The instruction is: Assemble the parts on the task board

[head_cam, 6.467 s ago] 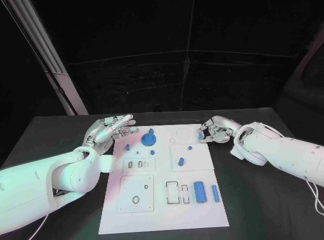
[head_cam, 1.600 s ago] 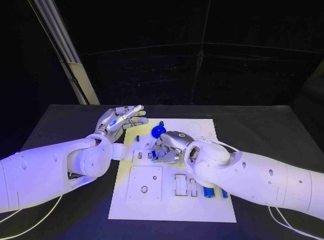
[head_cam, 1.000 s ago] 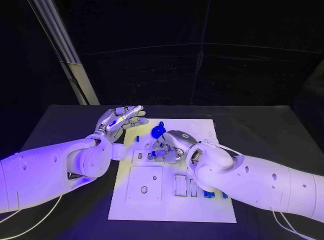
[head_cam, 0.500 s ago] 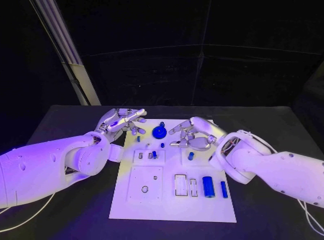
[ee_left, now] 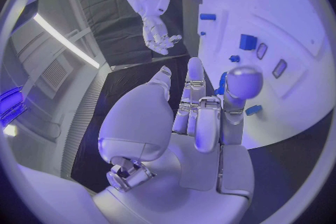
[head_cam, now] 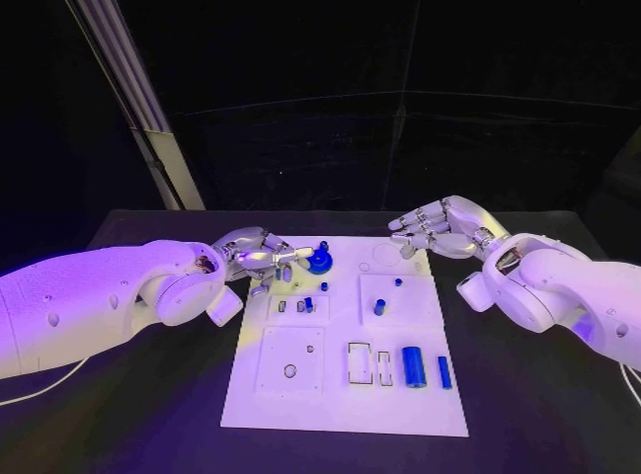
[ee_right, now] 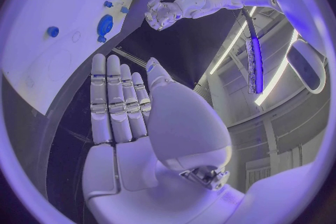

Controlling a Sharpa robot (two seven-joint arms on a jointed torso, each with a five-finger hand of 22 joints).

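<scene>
- Task board [head_cam: 335, 395] on black table [head_cam: 135, 415], between both hands; blue parts [head_cam: 414, 366] seated in it.
- Round blue part [head_cam: 319, 261] just beside left hand [head_cam: 259, 259]; fingers apart, holding nothing.
- Right hand [head_cam: 437, 227] above board's far corner, fingers extended, empty.

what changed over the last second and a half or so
The right hand drew back from the middle of the task board to its far right corner, where it hovers open and empty. A small blue part now stands in the slot block it was working over. The left hand moved in over the board's far left edge, fingers beside the round blue part. The blue cylinders near the front stayed put.
</scene>
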